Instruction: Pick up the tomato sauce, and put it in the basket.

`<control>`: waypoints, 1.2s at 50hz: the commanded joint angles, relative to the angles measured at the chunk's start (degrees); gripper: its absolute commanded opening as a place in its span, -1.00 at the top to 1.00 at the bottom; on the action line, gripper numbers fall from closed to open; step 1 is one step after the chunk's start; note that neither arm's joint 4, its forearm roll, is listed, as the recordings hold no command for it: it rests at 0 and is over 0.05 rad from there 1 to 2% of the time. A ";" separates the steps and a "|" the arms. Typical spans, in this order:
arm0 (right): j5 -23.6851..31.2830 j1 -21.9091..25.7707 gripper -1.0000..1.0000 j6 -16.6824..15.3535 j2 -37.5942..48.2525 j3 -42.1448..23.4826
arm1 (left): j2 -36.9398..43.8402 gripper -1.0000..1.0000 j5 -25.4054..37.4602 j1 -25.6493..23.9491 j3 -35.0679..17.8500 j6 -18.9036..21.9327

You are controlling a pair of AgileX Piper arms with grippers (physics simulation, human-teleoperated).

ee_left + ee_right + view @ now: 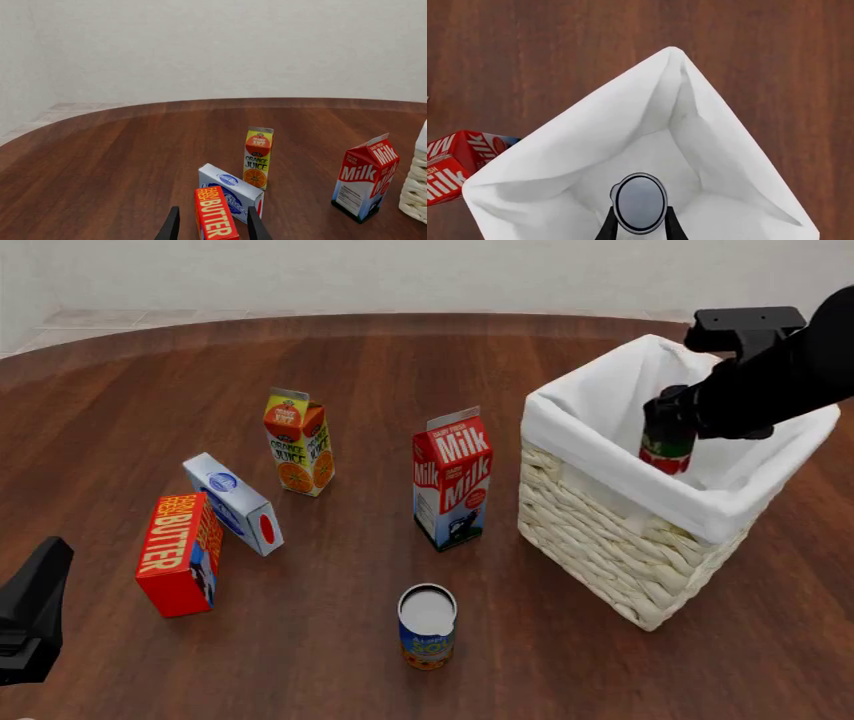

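The right gripper [671, 425] hangs over the basket [627, 540] with the tomato sauce [666, 452] pinched between its fingers, the can upright and partly below the white cloth rim, inside the basket's mouth on the 3 o'clock side of the table. From the right wrist view the silver lid of the tomato sauce [640, 203] sits squarely between the two fingers, which press on its sides just below the top, above the lining of the basket [720, 145]. This looks like a stiff metal tin, probably with some heft, its smooth label likely a bit slippery, so a grip across the round body near the top seems the sensible hold, and it should not dent. The cloth lining looks soft and should cushion a short drop. The left gripper [211, 227] waits low at 8 o'clock, its fingers spread short of the butter box [178, 553], not touching anything as far as I can tell. The table [334, 660] is dark polished wood, hard and flat. Around 10 o'clock stand the orange juice carton [299, 442] and a blue-and-white box [234, 502]; the milk carton [451, 490] sits near the centre just beside the basket, and another can [427, 626] stands at 6 o'clock. A pale plain wall closes the room behind.
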 commanded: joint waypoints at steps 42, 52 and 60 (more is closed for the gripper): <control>-1.11 0.85 -1.00 1.29 2.65 -0.50 | -0.01 -1.00 -0.03 0.20 0.03 0.01; -1.21 1.02 -1.00 1.45 2.31 -0.29 | -0.01 -1.00 -0.04 0.19 0.03 0.01; -1.25 1.61 -1.00 1.91 0.92 0.15 | -0.02 -1.00 -0.03 0.20 0.03 0.02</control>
